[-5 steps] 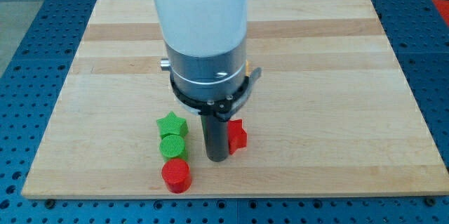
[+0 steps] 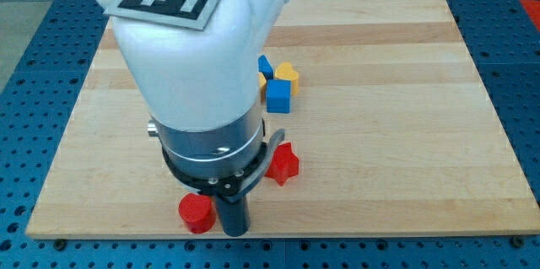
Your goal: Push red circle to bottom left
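The red circle block (image 2: 196, 213) lies near the board's bottom edge, left of centre. My tip (image 2: 234, 232) stands just to its right, touching or nearly touching it, at the board's bottom edge. The arm's white and grey body (image 2: 198, 75) covers the area above the red circle. The green blocks are hidden behind the arm.
A red star block (image 2: 283, 164) lies to the right of the rod. A blue cube (image 2: 278, 95), a smaller blue block (image 2: 266, 67) and a yellow block (image 2: 288, 72) cluster near the board's middle. The wooden board's bottom edge (image 2: 380, 228) is close below my tip.
The arm has moved toward the board's bottom edge and to the left. The red circle has shifted left and slightly down. The blue and yellow blocks are uncovered; the green blocks are now hidden.
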